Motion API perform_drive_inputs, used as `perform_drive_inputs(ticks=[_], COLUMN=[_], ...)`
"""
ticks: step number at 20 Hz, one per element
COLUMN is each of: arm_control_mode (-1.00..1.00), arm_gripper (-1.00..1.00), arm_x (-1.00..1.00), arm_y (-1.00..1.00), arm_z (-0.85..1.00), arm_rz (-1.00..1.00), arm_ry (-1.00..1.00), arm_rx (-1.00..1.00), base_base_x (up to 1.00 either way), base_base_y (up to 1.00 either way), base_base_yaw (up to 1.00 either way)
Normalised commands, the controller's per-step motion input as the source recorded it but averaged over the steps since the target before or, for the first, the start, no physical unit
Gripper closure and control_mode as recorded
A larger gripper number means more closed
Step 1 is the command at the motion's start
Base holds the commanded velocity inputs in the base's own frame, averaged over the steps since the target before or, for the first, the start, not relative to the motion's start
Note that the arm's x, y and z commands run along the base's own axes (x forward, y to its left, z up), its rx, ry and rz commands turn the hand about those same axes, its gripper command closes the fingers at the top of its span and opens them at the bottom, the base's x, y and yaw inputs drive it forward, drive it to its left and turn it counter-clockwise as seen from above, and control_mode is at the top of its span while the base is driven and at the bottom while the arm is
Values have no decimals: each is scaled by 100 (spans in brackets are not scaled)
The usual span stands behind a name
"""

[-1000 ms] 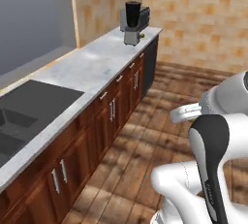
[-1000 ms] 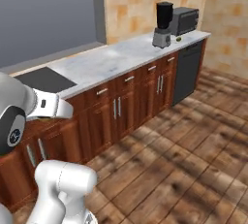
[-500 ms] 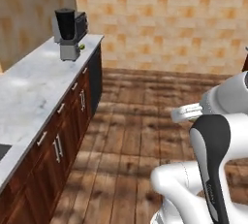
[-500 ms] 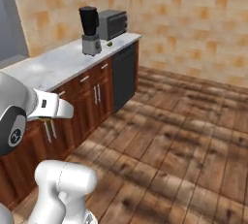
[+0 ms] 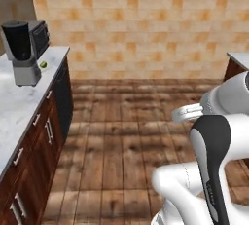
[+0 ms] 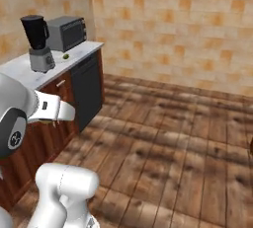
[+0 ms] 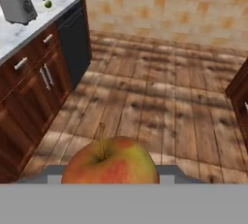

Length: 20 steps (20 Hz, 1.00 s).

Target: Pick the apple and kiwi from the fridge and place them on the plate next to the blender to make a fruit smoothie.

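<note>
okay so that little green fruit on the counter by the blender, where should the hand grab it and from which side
Grip the kiwi across its middle, coming straight down from above. It lies low on the counter between the blender and the oven, so the sides look crowded. The hand is already holding the apple.

Stem-up orange-yellow apple (image 7: 110, 162) fills foreground; kiwi (image 7: 48, 4) beside blender (image 7: 17, 2).

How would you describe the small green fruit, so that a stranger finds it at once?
Look at the marble counter along the wall. Between the dark blender and the boxy oven lies the kiwi. It is the one tiny green ball there.
</note>
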Motion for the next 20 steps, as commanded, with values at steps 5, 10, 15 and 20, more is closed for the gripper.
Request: perform_drive_inputs(ticks=[5, 10, 15, 20], arm_control_mode=[100, 100, 100, 100], arm_gripper=[100, 100, 100, 100], arm_x=[0, 0, 0, 0], arm_y=[0, 0, 0, 0], arm_z=[0, 0, 0, 0], arm_rz=[0, 0, 0, 0], arm_ry=[0, 0, 0, 0], arm_rx=[0, 0, 0, 0], base_base_x=[100, 100, 100, 100], base_base_y=[20, 27, 30, 4], base_base_yaw=[-6, -3, -3, 0])
